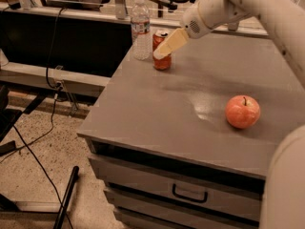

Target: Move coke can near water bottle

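Observation:
The coke can (pixel 161 61) stands upright on the grey table (pixel 157 113) at its far left corner. The water bottle (pixel 140 27) stands just to its left, a small gap apart. My gripper (pixel 163 47) reaches in from the upper right on the white arm (pixel 224 6). One pale finger (pixel 171 43) slants across the front of the can's upper half, and the other finger is hidden behind the can. The gripper looks open around the can, which rests on the table.
A red-orange apple (pixel 243 111) sits on the table at the right. The table has drawers (pixel 190 192) in front. A black counter and rails run behind the table, and cables (pixel 43 128) trail on the floor at the left. The arm's white base (pixel 286 185) fills the lower right corner.

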### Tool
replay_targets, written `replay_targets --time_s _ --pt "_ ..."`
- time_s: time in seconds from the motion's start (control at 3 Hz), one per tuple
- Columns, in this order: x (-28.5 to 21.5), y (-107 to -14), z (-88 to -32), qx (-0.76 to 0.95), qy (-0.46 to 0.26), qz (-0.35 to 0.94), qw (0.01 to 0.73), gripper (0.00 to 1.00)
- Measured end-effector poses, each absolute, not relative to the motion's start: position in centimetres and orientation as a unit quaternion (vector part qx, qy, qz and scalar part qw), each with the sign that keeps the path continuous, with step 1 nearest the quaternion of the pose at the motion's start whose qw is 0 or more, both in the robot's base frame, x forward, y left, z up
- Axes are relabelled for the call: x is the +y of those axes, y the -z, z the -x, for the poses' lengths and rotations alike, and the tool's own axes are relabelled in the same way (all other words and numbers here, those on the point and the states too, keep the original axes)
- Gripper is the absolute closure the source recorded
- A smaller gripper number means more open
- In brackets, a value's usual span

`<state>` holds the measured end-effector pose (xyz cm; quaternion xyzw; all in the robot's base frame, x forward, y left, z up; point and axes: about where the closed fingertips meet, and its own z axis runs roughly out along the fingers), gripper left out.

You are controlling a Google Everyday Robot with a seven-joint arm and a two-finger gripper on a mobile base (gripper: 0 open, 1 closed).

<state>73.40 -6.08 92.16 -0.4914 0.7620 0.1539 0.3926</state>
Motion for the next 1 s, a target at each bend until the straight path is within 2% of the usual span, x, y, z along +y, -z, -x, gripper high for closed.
replay_targets --time_s 0.67,1.0 --pt "-12.9 -92.5 -68.7 0.774 -0.114 0.514 0.351 0.0" --pt "-13.3 -92.4 -68.3 0.775 -0.113 0.516 0.348 0.0"
